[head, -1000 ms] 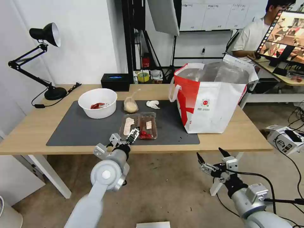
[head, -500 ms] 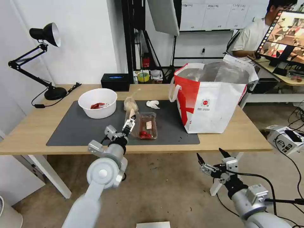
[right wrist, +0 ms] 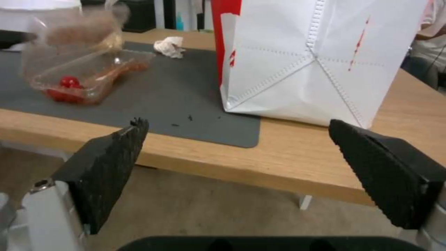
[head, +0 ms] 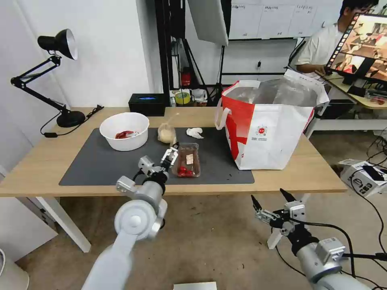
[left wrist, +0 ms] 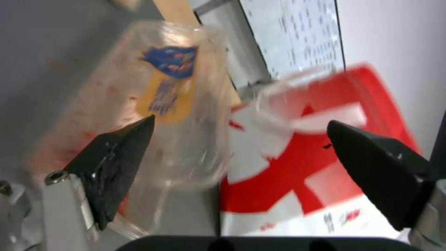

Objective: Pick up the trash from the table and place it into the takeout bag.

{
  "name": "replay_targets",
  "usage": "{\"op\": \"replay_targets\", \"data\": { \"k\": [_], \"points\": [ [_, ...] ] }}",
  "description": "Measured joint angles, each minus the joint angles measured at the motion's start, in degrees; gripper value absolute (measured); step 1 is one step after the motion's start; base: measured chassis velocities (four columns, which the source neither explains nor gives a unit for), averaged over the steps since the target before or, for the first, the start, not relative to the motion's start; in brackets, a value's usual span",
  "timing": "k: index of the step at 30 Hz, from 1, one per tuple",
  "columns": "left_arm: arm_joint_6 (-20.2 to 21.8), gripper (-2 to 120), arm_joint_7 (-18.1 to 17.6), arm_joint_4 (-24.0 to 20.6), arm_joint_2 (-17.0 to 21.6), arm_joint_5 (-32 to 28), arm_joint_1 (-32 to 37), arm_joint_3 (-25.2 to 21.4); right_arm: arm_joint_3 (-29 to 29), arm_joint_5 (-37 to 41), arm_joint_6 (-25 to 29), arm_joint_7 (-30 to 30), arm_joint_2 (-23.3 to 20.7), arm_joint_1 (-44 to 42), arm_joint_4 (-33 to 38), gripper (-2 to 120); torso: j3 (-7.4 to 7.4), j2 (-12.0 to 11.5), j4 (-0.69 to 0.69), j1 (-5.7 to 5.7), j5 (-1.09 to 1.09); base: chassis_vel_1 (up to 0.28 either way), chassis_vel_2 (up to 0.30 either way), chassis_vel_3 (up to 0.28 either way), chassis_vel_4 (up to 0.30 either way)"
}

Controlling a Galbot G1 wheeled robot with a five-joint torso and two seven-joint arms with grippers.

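Robotics lab, studio light panel (head: 207,20) on stand, monitor (head: 360,44), whiteboard (head: 274,18), floor cables (head: 377,217)

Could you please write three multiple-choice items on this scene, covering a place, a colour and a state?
1. Where does the crumpled white tissue lie?
A. on the dark mat, between the knotted bag of food and the takeout bag
B. inside the white bowl
C. on the floor

2. What colour are the scraps in the white bowl?
A. green
B. red
C. blue

3. How does the right gripper stand?
A. shut on the tissue
B. inside the takeout bag
C. open, below the table's front edge

Answers:
1 A, the tissue rests on the mat left of the bag.
2 B, red shows inside the bowl.
3 C, its fingers are spread apart with nothing between them.
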Motion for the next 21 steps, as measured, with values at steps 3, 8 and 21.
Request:
{"op": "replay_targets", "data": {
  "k": [3, 8, 21],
  "points": [
    [1.2, 100, 0.0, 2.4, -0.2, 1.7, -3.0, 4.2, 0.6, 0.0, 0.1, 0.0, 0.2, -0.7, 0.6, 100, 0.0, 0.0, -0.01, 0.0, 0.0, 0.0, 0.0, 0.0, 0.0],
    [2.8, 100, 0.4, 5.2, 0.3, 5.7, -6.7, 7.8, 1.2, 0.0, 0.1, 0.0, 0.4, -1.6, 1.4, 100, 0.0, 0.0, -0.02, 0.0, 0.0, 0.0, 0.0, 0.0, 0.0],
    [-4.4, 67, 40.8, 24.1, 14.6, 51.3, -19.0, 15.4, 0.1, 17.3, 0.1, 2.1, -4.0, 3.7, 0.0, 100, 0.01, 0.0, -0.02, 0.01, -0.02, 0.0, 0.0, 0.0, 0.0]
  ]
}}
